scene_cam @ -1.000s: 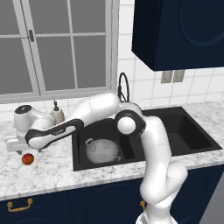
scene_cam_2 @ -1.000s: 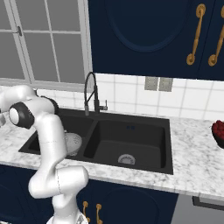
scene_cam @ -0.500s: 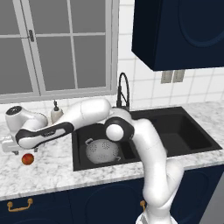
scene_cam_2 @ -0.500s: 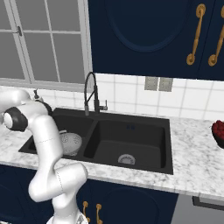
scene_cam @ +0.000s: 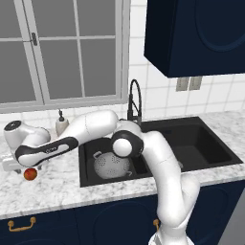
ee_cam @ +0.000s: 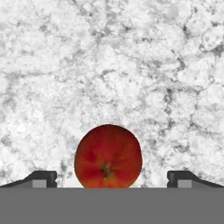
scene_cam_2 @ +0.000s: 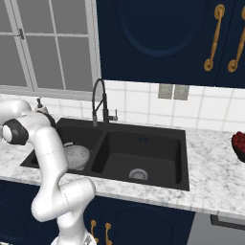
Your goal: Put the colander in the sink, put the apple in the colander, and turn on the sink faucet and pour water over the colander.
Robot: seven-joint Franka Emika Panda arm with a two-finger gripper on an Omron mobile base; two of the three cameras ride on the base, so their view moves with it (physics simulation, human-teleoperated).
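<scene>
The red-orange apple (scene_cam: 30, 174) lies on the marble counter left of the sink (scene_cam: 206, 146). My gripper (scene_cam: 25, 167) hangs low right over it and is open. In the hand view the apple (ee_cam: 108, 156) sits between the two dark fingertips (ee_cam: 42, 178), touching neither. The silver colander (scene_cam: 113, 166) rests upright in the left basin, also visible past my arm (scene_cam_2: 77, 156). The black gooseneck faucet (scene_cam: 135, 98) stands behind the sink (scene_cam_2: 143, 143); no water runs from the faucet (scene_cam_2: 99, 101).
A beige soap bottle (scene_cam: 61, 125) stands on the counter behind my forearm, near the window sill. A bowl of red fruit (scene_cam_2: 238, 143) sits at the far right of the counter. My arm stretches across the left basin.
My hand has swung further left and come down over the apple. The jaws stayed wide. Colander and apple have not moved.
</scene>
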